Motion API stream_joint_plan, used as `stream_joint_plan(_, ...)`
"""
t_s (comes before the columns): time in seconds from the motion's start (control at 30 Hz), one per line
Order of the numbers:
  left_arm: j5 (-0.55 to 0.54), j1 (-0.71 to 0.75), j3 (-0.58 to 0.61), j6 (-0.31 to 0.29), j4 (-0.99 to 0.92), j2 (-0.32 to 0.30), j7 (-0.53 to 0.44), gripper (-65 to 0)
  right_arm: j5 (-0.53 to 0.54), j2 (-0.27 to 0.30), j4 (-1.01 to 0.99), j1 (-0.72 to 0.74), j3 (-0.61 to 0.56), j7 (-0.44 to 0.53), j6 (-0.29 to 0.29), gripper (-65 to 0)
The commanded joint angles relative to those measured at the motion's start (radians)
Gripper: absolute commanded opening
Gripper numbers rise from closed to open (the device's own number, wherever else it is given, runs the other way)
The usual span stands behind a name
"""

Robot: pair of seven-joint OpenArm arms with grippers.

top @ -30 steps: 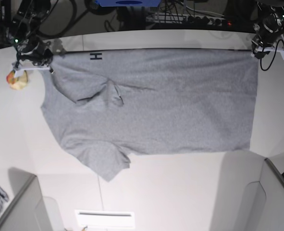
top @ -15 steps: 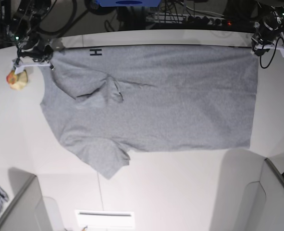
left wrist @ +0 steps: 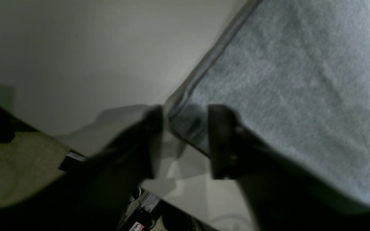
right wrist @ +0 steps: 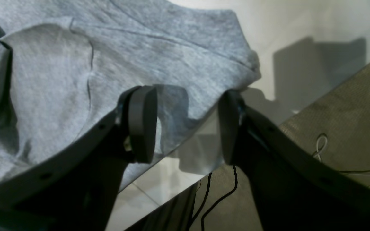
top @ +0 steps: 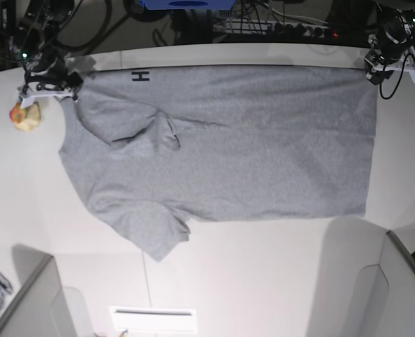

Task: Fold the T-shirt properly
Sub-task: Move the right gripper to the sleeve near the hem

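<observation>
Both claws, left and right, just opened and let go, so the T-shirt now lies flat on the table, ready for folding.

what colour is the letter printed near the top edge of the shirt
Black, a capital H on the grey shirt; clearest in the base view.

The base view is evenly bright, the white table mildly glaring, with fisheye bending at the edges. The left wrist view is dim and soft: the left gripper is motion-blurred and nearly black, a grey shadow spreading beside and below it. The right wrist view is sharper; the right gripper throws a hard-edged shadow beyond its fingertips.
</observation>
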Motion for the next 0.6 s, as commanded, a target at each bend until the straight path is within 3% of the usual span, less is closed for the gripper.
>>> stream_joint_plan(0.0,-0.011,0.009,-0.009,-0.002,0.016,-0.014,-0.014,-31.8,0.003,0.011,0.034,-0.010,0.008,0.012,0.004,-35.9)
stream_joint_plan(0.07,-0.011,0.009,-0.024,-0.002,0.018,-0.013,-0.014,-23.5,0.003,0.011,0.068,-0.024,0.008,0.012,0.004,-35.9)
stream_joint_plan(0.13,-0.012,0.009,-0.075,-0.002,0.021,-0.008,-0.014,-19.6,0.003,0.011,0.109,-0.040,0.008,0.015,0.004,-35.9)
stream_joint_plan(0.4,-0.012,0.009,-0.267,-0.002,0.176,0.012,-0.014,-19.4,0.002,0.035,0.149,0.011,-0.002,0.072,0.017,-35.6)
stream_joint_plan(0.57,-0.012,-0.007,-0.218,-0.002,0.286,0.006,-0.014,-22.1,-0.003,0.101,0.139,0.154,-0.004,0.070,0.182,-35.7)
